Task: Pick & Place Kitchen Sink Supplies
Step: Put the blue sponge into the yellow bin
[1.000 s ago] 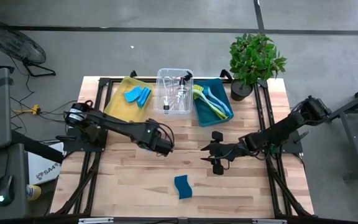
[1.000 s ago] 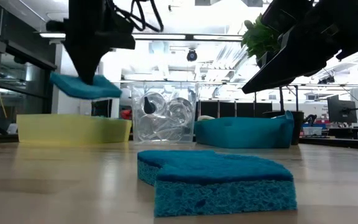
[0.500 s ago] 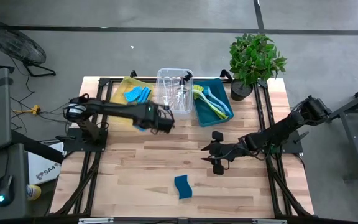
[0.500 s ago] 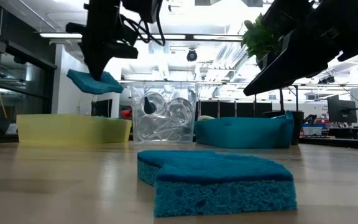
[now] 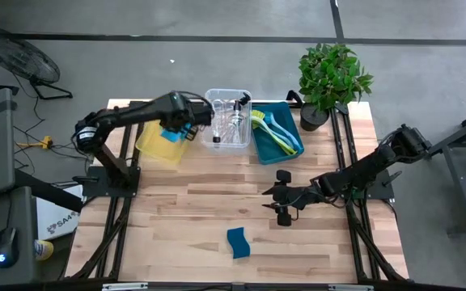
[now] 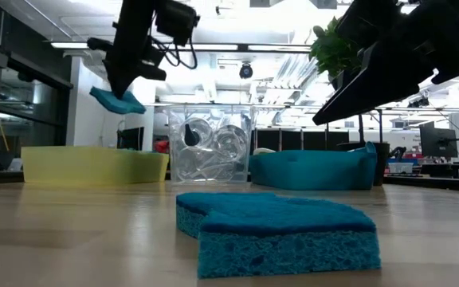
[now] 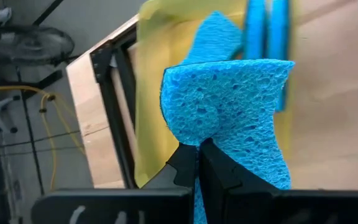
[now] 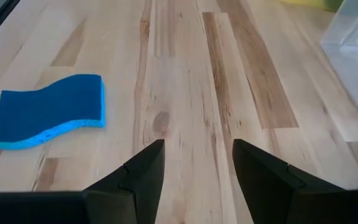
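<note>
Mostly sorted, to judge by the far edge of the counter [image 5: 217,210]: blue sponges [image 5: 178,121] already in the yellow bin [image 5: 150,144] at far left, clear bottles [image 5: 231,121] in the clear bin [image 5: 226,141] in the middle, yellow-green and blue brushes [image 5: 275,133] in the teal bin [image 5: 265,152] at right, next to a potted plant [image 5: 330,77]. One more sponge [image 7: 235,118] pinched between the clenched fingers of the left gripper [image 5: 186,123], held in the air over the yellow bin and not yet let go; looks like only a lowering and a release needed there. Still left: a last sponge [image 5: 238,242] lying flat on the near middle of the counter, well apart from the bins and touched by nothing. Right gripper [image 5: 277,200] parked low over the middle of the counter, fingers spread and empty, aimed toward that last sponge but not at it. After that one, apparently nothing loose remaining on the counter.
</note>
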Tool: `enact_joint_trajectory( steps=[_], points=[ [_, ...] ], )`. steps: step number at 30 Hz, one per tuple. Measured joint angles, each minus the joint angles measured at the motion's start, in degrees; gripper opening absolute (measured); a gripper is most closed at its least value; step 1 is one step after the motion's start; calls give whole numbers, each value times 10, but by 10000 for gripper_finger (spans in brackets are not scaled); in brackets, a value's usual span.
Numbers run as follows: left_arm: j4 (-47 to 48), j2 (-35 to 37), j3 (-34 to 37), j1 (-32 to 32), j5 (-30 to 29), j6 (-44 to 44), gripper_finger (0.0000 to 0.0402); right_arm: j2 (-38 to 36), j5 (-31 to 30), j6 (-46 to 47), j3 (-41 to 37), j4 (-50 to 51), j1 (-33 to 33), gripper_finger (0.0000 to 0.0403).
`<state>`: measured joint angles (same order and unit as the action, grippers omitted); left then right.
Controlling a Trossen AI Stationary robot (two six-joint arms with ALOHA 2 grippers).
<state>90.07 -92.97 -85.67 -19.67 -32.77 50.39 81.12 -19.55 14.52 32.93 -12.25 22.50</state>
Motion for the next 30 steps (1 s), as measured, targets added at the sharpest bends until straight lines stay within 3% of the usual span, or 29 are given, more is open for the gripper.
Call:
enact_joint_trajectory(
  steps=[21,30],
  points=[
    [-36,-64,1,-177,-51,-146,0,0,-13,0,0,-4,0,183],
    [-77,-102,0,-209,-48,-246,0,0,-13,-5,0,-4,0,183]
  ],
)
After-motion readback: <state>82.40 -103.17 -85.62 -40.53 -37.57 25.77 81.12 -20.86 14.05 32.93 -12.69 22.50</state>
